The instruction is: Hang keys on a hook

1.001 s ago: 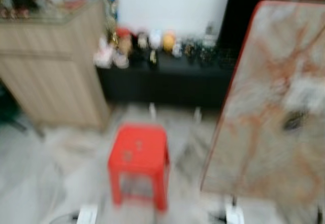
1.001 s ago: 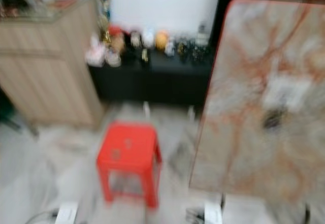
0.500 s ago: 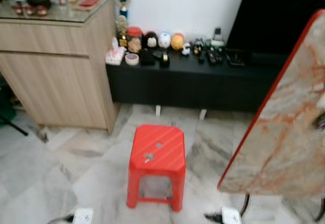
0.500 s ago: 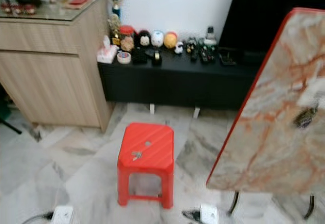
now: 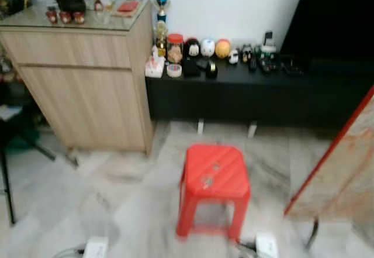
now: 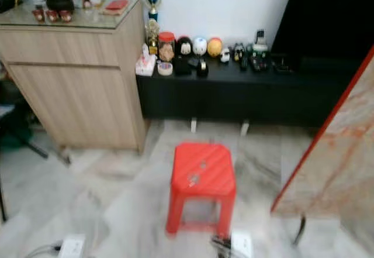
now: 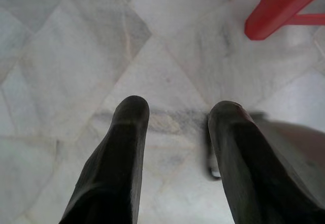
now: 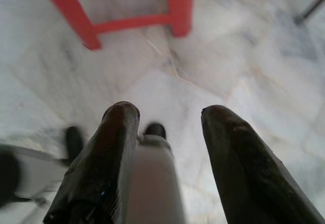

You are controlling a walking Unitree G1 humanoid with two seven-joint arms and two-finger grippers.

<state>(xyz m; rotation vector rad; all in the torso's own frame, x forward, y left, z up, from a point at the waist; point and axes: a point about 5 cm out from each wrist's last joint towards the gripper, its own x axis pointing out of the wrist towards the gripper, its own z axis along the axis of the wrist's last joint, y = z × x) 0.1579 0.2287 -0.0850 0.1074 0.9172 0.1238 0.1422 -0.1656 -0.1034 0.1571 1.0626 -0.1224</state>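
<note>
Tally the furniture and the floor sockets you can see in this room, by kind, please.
Red stool: 1
Wooden cabinet: 1
Black bench: 1
Leaning marble tabletop: 1
White floor sockets: 2
Total: 6

Red stool (image 5: 214, 176), grey-veined marble floor (image 5: 117, 199)

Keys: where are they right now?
In the left eye view, the keys lie on the seat of the red stool, on the marble floor in front of the black low cabinet, right of the wooden sideboard.
</note>
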